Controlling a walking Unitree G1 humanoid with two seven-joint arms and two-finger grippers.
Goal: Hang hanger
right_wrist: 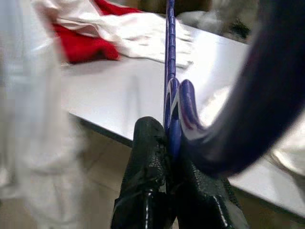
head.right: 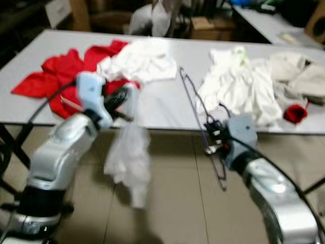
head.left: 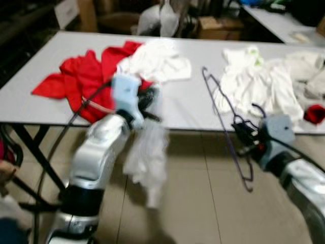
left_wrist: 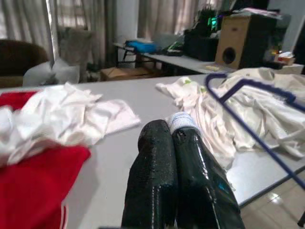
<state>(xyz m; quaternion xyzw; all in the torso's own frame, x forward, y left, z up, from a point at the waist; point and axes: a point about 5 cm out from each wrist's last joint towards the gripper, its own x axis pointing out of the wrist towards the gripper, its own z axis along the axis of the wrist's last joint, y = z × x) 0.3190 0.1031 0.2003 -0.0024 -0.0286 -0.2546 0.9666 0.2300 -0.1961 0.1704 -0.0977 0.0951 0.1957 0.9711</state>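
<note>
hanger (head.left: 229,127), a thin purple wire one, sits pinched in the right gripper (right_wrist: 167,157), whose fingers are closed tight on the wire near its hook. it tilts from above the worktop (head.left: 183,109) edge down toward the floor, off the front of the worktop. the left gripper (left_wrist: 177,143) is clamped on a white garment (head.left: 147,155) that dangles below the worktop edge. behind lie a red cloth (head.left: 84,76), a white pile (head.left: 157,61) and more white clothes (head.left: 259,84). risk, as i judge it: the wire is thin and held at one point, so it may swivel or slip in the grip; the limp garment could slide free, or snag the hanger's lower end.
</note>
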